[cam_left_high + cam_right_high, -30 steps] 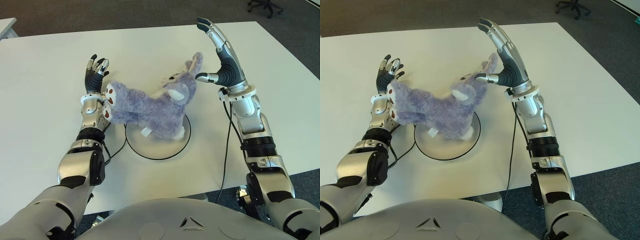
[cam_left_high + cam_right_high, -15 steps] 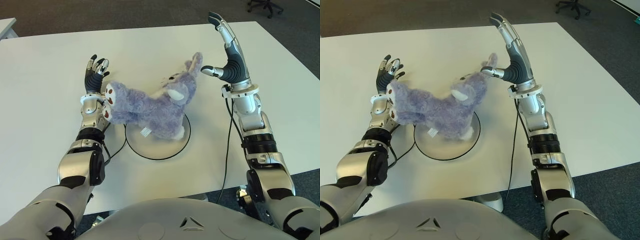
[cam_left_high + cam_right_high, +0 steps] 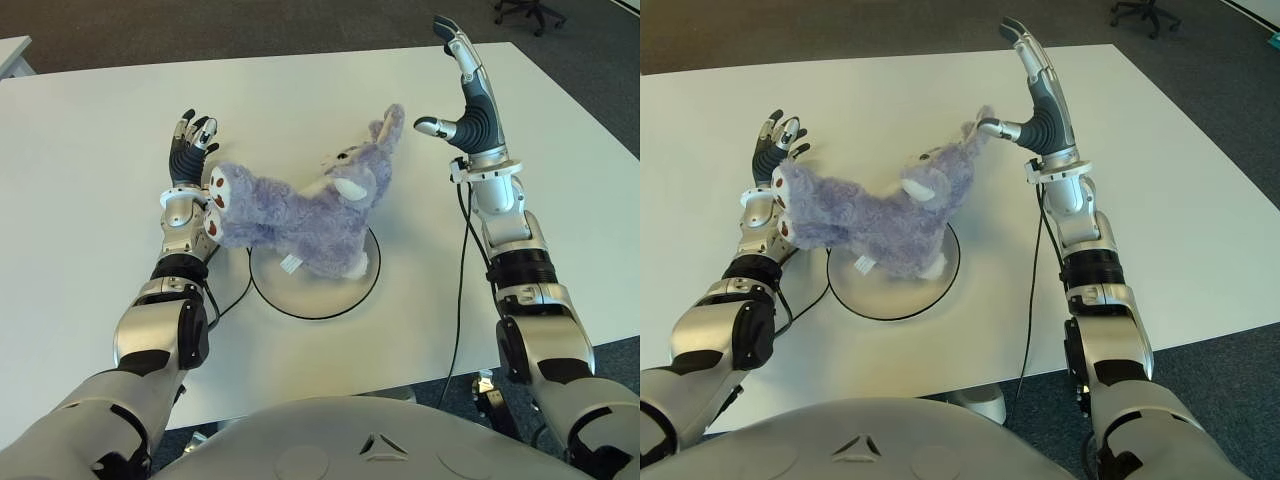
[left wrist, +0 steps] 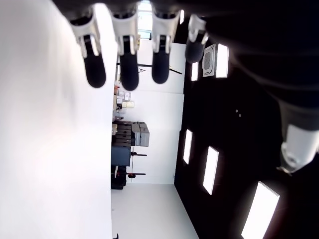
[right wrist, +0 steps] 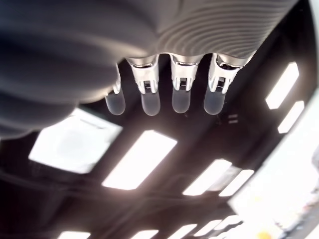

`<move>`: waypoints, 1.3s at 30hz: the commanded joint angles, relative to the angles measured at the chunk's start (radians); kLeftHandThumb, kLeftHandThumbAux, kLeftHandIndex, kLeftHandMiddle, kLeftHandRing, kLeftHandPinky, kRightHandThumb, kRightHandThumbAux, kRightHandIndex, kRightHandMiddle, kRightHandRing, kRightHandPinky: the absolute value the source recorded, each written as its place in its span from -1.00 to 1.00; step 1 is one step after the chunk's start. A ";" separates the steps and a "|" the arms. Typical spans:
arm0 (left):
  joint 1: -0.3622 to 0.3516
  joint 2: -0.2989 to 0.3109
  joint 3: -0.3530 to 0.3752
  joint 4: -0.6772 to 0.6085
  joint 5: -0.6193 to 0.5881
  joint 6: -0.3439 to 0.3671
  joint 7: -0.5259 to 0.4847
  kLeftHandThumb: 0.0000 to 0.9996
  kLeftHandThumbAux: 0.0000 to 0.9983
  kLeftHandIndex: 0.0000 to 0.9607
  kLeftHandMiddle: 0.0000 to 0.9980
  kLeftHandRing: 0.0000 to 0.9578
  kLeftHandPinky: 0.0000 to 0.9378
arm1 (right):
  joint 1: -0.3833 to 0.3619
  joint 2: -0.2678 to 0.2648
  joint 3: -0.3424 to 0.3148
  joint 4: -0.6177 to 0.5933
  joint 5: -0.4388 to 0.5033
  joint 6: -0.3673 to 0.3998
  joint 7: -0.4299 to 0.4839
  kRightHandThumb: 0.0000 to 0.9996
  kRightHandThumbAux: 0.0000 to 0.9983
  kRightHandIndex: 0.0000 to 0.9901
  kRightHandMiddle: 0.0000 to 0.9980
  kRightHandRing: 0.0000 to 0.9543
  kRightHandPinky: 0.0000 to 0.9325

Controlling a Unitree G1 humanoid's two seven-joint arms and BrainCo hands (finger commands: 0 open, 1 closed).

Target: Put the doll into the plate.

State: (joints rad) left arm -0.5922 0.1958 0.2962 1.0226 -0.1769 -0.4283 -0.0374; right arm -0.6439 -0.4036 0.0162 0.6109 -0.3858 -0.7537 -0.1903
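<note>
Plush all over, the doll (image 3: 300,215) lay on its side across the plate (image 3: 330,300), its lower legs over the rim on the left side, its feet pointing toward my left hand (image 3: 190,150) and its ears toward my right hand (image 3: 465,105). I judged it light and soft, something that would squash and sag under a grip rather than slip, and not at all fragile; the thick middle of the body looked the surest place to take hold, since an ear or a foot would only let the rest droop. My left hand showed just beyond the feet with its fingers (image 4: 128,69) partly curled and released, holding nothing. My right hand stood upright and clear of the ears, thumb out, fingers (image 5: 182,97) extended, also empty. Whether the left wrist actually touched the feet I could not tell from the head views. Much of the doll overhung the plate toward my left, so I thought the placing only partly tidy. Around it the table (image 3: 100,290) carried little: a thin cable (image 3: 462,290) ran along my right forearm and another beside the left, neither crossing the plate. Nothing stood between either hand and the doll.
</note>
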 commanded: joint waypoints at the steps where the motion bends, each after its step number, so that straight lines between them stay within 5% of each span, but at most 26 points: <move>1: 0.061 -0.018 -0.003 0.052 0.002 0.027 -0.014 -1.00 -0.04 -0.80 -0.66 -0.62 -0.58 | -0.041 0.006 0.006 0.079 0.003 -0.041 -0.027 -1.00 -0.48 -1.00 -0.94 -0.93 -1.00; 3: 0.061 -0.017 -0.005 0.051 0.004 0.023 -0.013 -1.00 -0.04 -0.79 -0.66 -0.63 -0.62 | -0.051 0.011 0.011 0.106 -0.001 -0.049 -0.041 -1.00 -0.50 -1.00 -0.91 -0.85 -1.00; 7: 0.060 -0.013 -0.007 0.054 0.007 0.017 -0.015 -1.00 -0.06 -0.81 -0.68 -0.68 -0.78 | -0.069 0.022 0.018 0.153 0.012 -0.040 -0.036 -1.00 -0.53 -1.00 -0.48 -0.72 -1.00; 9: 0.061 -0.011 -0.009 0.054 0.009 0.014 -0.017 -1.00 -0.08 -0.82 -0.69 -0.70 -0.80 | -0.078 0.025 0.017 0.175 0.032 -0.023 -0.013 -1.00 -0.55 -1.00 -0.83 -0.49 -1.00; 13: 0.059 -0.007 -0.011 0.057 0.010 0.011 -0.019 -1.00 -0.08 -0.82 -0.70 -0.72 -0.82 | -0.100 0.023 0.013 0.221 0.058 0.006 0.015 -1.00 -0.56 -1.00 -0.93 -0.36 -1.00; 20: 0.056 -0.003 -0.012 0.059 0.012 0.009 -0.021 -1.00 -0.07 -0.84 -0.73 -0.75 -0.85 | -0.121 0.021 0.017 0.251 0.050 0.058 0.005 -1.00 -0.60 -1.00 -0.99 0.23 -0.85; 24: 0.056 0.000 -0.013 0.060 0.013 0.005 -0.025 -1.00 -0.08 -0.85 -0.73 -0.76 -0.85 | -0.132 0.025 0.015 0.280 0.064 0.073 0.015 -1.00 -0.59 -1.00 -0.90 0.15 -1.00; 36: 0.052 0.002 -0.009 0.064 0.013 -0.001 -0.030 -1.00 -0.08 -0.85 -0.68 -0.70 -0.81 | -0.190 0.025 0.002 0.416 0.101 0.094 0.027 -1.00 -0.55 -1.00 -1.00 -0.06 -0.91; 37: 0.052 0.001 -0.010 0.062 0.013 -0.001 -0.029 -1.00 -0.09 -0.86 -0.68 -0.70 -0.81 | -0.193 0.028 0.000 0.422 0.106 0.093 0.029 -1.00 -0.52 -1.00 -1.00 -0.36 -0.92; 39: 0.051 0.003 -0.010 0.064 0.014 -0.001 -0.029 -1.00 -0.09 -0.86 -0.68 -0.69 -0.81 | -0.199 0.033 -0.003 0.431 0.113 0.092 0.029 -1.00 -0.50 -1.00 -1.00 -0.38 -0.85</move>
State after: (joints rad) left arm -0.5995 0.2117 0.2928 1.0401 -0.1679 -0.4634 -0.0534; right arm -0.8194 -0.3868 0.0195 1.0176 -0.2950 -0.6741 -0.1699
